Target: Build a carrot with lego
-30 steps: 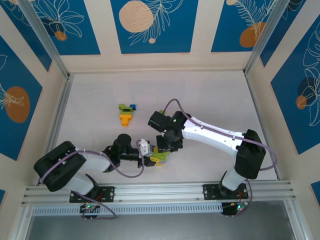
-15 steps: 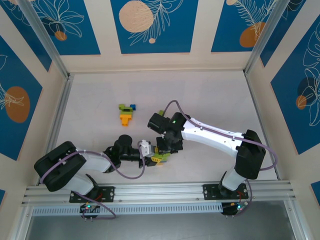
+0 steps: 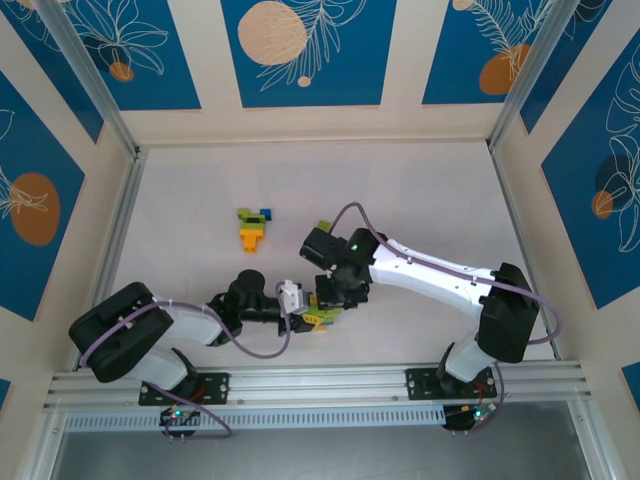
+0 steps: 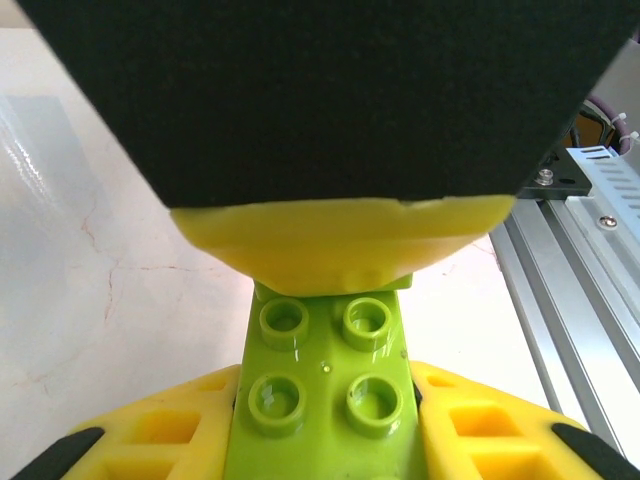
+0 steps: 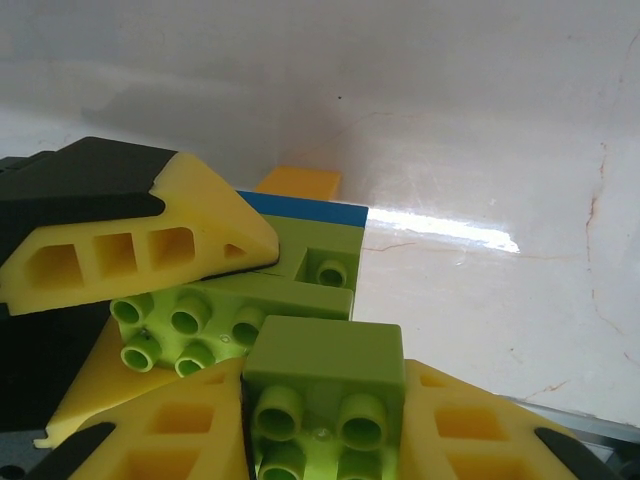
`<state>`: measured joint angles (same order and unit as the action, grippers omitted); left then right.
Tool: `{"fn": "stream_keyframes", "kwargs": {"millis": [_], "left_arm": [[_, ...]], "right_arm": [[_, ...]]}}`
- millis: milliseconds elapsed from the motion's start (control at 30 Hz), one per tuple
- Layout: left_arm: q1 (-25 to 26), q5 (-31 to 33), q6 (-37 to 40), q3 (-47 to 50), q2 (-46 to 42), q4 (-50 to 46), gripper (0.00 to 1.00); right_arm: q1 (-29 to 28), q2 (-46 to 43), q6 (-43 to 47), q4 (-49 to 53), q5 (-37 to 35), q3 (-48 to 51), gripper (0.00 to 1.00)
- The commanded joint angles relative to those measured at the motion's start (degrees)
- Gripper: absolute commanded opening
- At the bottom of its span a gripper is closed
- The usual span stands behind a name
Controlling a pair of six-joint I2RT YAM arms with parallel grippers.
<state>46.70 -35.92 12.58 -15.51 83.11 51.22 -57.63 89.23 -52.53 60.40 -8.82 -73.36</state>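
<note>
Lying left of the table's (image 3: 430, 190) middle, a lego pile (image 3: 253, 228) has bare room all round. Near the front edge, the left claw (image 3: 306, 312) pinches a long lime brick (image 4: 322, 385). The right claw (image 3: 330, 296) squeezes a square lime brick (image 5: 322, 375). From above, both bricks are mostly hidden. The wrist views show their studs.

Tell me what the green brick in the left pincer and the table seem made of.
Lime brick: moulded plastic, glossy, light glinting on its studs. Table: white and polished, with faint reddish veins and glare; looks like stone, possibly laminate.
</note>
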Motion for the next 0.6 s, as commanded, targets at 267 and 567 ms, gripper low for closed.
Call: {"fn": "stream_keyframes", "kwargs": {"millis": [267,567], "left_arm": [[0.33,4.62,2.15,-0.75,2.93,-5.61,0.36],[0.41,4.63,2.13,-0.75,3.27,-5.52,0.36]], "right_arm": [[0.22,0.93,-4.76,0.74,-1.22,5.21,0.28],[1.11,-0.54,-4.57,2.19,-3.33,5.19,0.28]]}}
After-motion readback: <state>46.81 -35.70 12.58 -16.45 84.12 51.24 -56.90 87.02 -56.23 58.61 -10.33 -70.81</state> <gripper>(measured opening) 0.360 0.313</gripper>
